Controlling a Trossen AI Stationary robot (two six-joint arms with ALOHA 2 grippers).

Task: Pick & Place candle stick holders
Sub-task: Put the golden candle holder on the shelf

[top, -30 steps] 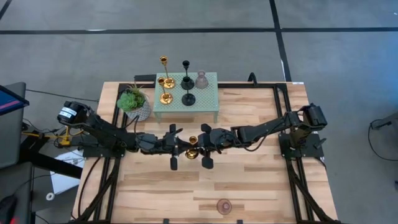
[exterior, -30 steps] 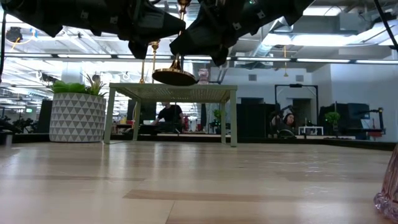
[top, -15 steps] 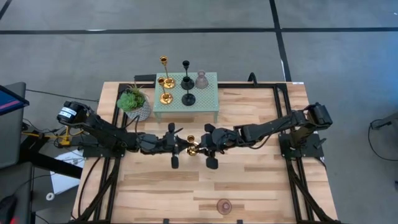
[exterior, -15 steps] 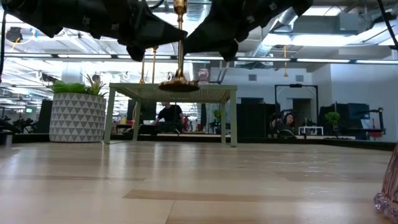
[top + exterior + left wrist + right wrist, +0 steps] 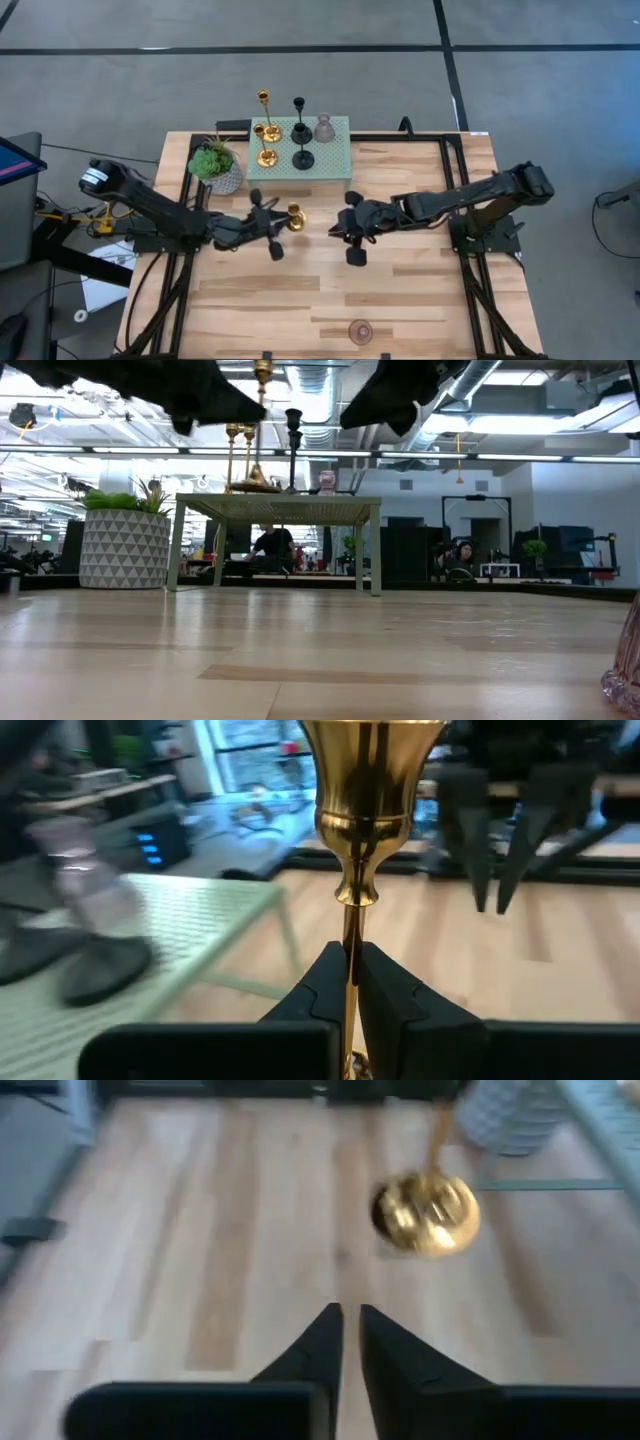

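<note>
My left gripper is shut on a gold candle stick holder, which it keeps upright above the table's middle. The holder's cup fills the top of the left wrist view. My right gripper hangs to the right of the holder, shut and with nothing in it; its wrist view shows the holder's round base ahead. Two more gold holders, two black ones and a pink one stand on a pale green stand. Another pink holder stands near the table's front edge. My left gripper pinches the gold holder's thin stem between its two fingers, below the cup and above the base. The fingers come level from the table's left and lie across the stem. The holder stands upright in the hold, lifted clear of the table.
A potted green plant in a patterned white pot stands left of the green stand, close to my left arm. The stand's legs rise from the table's far middle. Bare wood lies between the grippers and the front pink holder.
Both grippers were at the gold holder, which was tilted. My right gripper has let go and drawn back toward the table's right edge, rising. My left gripper has carried the holder up and toward the far left, nearer the green stand, and the holder now stands upright.
</note>
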